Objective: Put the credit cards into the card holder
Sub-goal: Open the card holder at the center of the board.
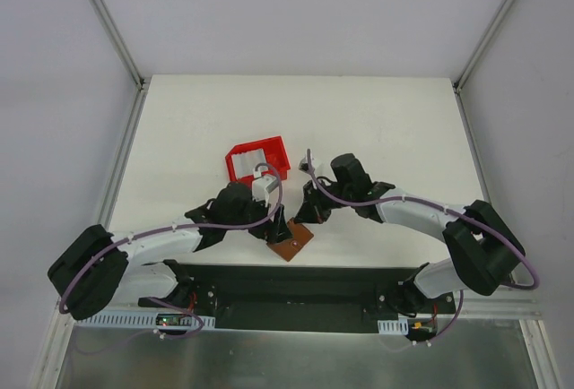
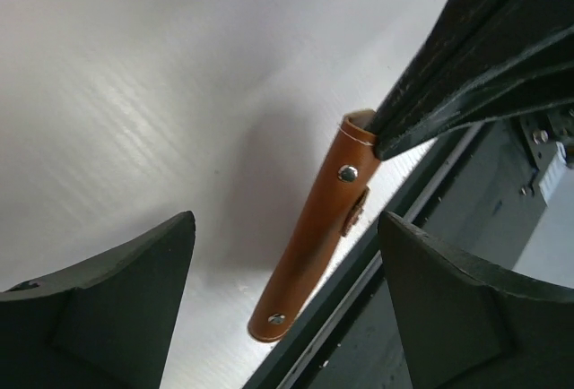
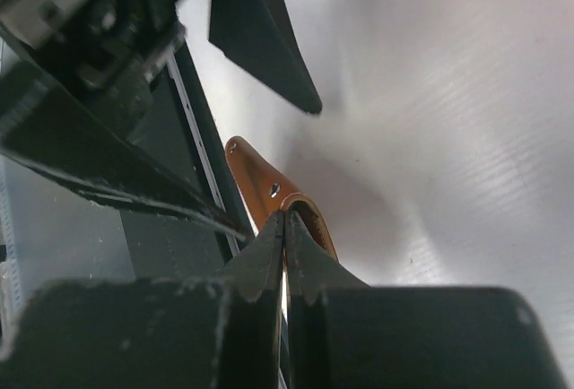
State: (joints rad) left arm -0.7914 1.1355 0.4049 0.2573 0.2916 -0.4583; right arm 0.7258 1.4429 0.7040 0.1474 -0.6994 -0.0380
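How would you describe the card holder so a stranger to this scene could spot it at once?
On the white table, go to the middle of the near edge. There sits a small leather-like square, the card holder, pinched by the right gripper. It is brown, unlike the red tray behind it.

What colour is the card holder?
The card holder is tan brown; the left wrist view shows it best.
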